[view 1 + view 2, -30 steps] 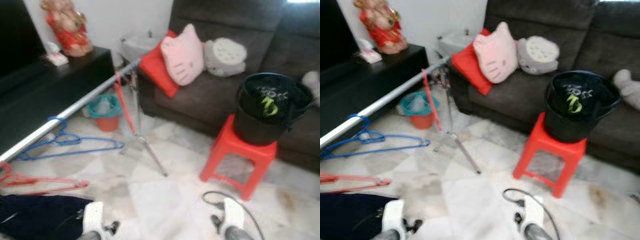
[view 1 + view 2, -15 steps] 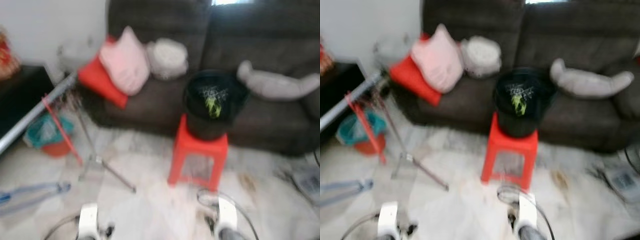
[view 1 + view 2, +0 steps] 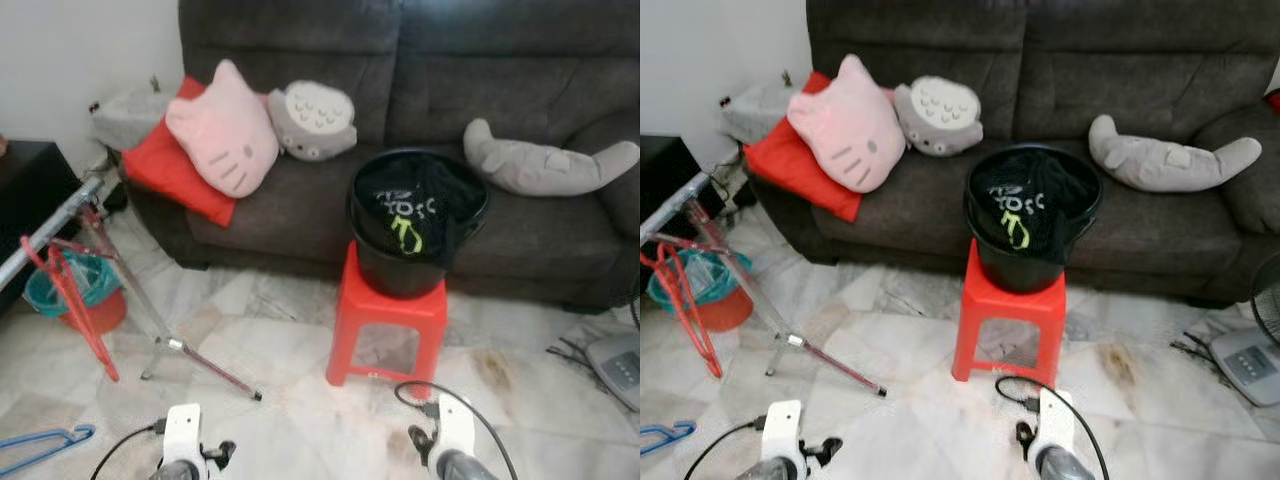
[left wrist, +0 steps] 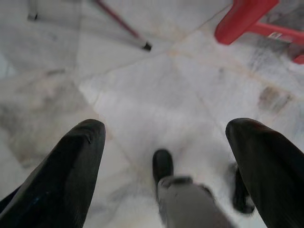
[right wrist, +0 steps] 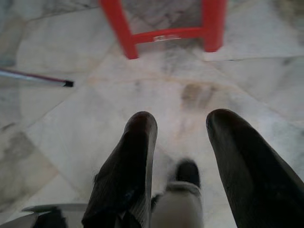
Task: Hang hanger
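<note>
Underfoot lay pale marbled floor tiles (image 3: 300, 330), running to a dark grey fabric sofa (image 3: 420, 90). Before it, a red plastic stool (image 3: 388, 325) carried a black bucket (image 3: 415, 235) of dark clothing. A blue wire hanger (image 3: 40, 448) hung from a drying rack's rail at the robot's left. Both arms hung low: left gripper (image 4: 166, 142) fingers wide apart, right gripper (image 5: 178, 128) apparently parted, both empty.

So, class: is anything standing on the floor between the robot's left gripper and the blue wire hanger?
Nothing visible does. The blue wire hanger hangs from the drying rack's rail off to the robot's left, and the open left gripper hangs low over bare tile. The drying rack's red-and-silver legs stand farther ahead, not between them.
</note>
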`<state>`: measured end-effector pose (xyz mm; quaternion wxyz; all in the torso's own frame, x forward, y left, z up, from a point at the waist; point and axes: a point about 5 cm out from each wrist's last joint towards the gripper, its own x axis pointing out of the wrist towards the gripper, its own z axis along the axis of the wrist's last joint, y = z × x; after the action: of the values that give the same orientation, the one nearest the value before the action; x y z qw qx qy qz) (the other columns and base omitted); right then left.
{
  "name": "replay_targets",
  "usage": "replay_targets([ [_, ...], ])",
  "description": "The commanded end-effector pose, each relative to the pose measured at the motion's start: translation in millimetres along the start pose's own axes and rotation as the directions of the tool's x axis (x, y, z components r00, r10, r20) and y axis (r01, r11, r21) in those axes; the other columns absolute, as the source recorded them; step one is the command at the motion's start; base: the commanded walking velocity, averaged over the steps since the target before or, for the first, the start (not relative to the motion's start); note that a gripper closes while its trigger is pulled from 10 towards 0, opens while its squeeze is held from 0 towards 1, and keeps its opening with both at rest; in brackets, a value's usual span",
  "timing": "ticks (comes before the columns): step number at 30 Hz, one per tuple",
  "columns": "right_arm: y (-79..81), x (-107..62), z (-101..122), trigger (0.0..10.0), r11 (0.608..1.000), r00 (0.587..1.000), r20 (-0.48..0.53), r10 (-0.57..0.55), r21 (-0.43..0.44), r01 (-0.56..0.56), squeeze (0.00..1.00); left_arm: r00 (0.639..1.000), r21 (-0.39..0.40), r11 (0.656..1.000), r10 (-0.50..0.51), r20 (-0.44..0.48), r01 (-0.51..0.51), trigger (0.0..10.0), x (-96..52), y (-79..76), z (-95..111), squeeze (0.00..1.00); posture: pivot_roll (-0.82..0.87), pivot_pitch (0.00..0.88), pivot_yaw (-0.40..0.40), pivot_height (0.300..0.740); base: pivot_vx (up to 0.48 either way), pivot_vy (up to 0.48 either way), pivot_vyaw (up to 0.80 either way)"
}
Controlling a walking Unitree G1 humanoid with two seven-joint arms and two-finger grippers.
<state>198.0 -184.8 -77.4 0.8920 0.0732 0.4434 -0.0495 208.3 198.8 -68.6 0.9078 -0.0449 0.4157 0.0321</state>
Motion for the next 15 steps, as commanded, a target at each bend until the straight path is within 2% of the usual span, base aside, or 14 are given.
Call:
replay_targets([
  [1, -4.7, -0.6, -0.4, 10.0, 1.0, 1.0, 0.0, -0.015, 0.018, 0.015, 0.0, 1.0, 0.005, 1.0, -0.011, -0.024, 0.011, 10.0, -0.4, -3.9, -5.9, 0.0, -0.08, 0.0, 0.032, 0.74, 0.296, 0.0, 0.0],
  [15, -5.0, -0.6, -0.3, 10.0, 1.0, 1.0, 0.001, -0.017, 0.016, 0.017, 0.0, 1.0, 0.006, 1.0, -0.013, -0.025, 0.013, 10.0, -0.4, -4.0, -6.1, 0.0, -0.08, 0.0, 0.032, 0.74, 0.297, 0.0, 0.0],
])
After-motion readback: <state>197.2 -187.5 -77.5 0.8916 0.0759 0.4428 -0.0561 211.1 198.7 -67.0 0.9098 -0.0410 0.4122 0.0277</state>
